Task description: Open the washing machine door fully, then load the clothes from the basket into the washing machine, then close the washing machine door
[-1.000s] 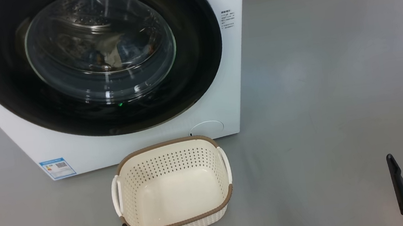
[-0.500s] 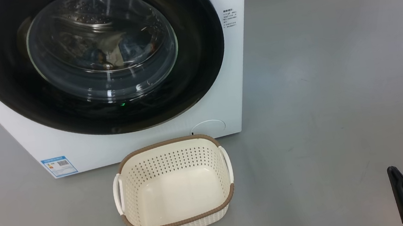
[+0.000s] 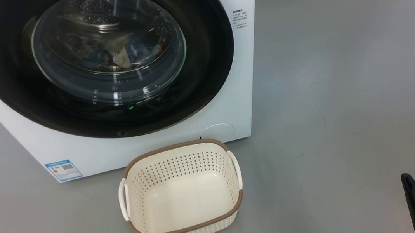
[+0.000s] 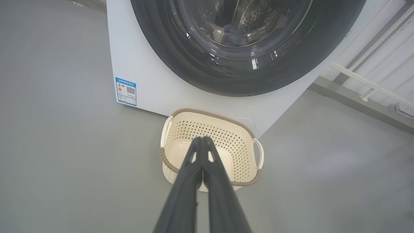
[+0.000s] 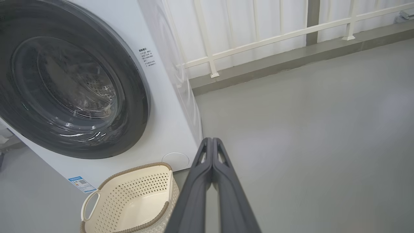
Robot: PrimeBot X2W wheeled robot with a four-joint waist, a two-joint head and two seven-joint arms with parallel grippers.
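- The door (image 3: pixel 110 84) lies flush against the washer (image 3: pixel 245 88); it looks closed.
- The clothes (image 3: pixel 120 58) show dimly through the glass, inside the drum.
- The basket (image 3: pixel 173 146) stands empty on the floor (image 3: pixel 346 96), just in front of the washer.
- Your left claw (image 4: pixel 202 139) is pinched together, holds nothing and points toward the basket.
- Your right claw (image 5: pixel 212 139) is also pinched and empty, over bare floor, well apart from the basket.
- I judge all three steps done; you could only confirm the latch.

Glossy black washing machine door (image 3: pixel 202 74), clear glass window; matt perforated cream plastic basket (image 3: pixel 182 166); smooth grey floor (image 3: pixel 346 96).
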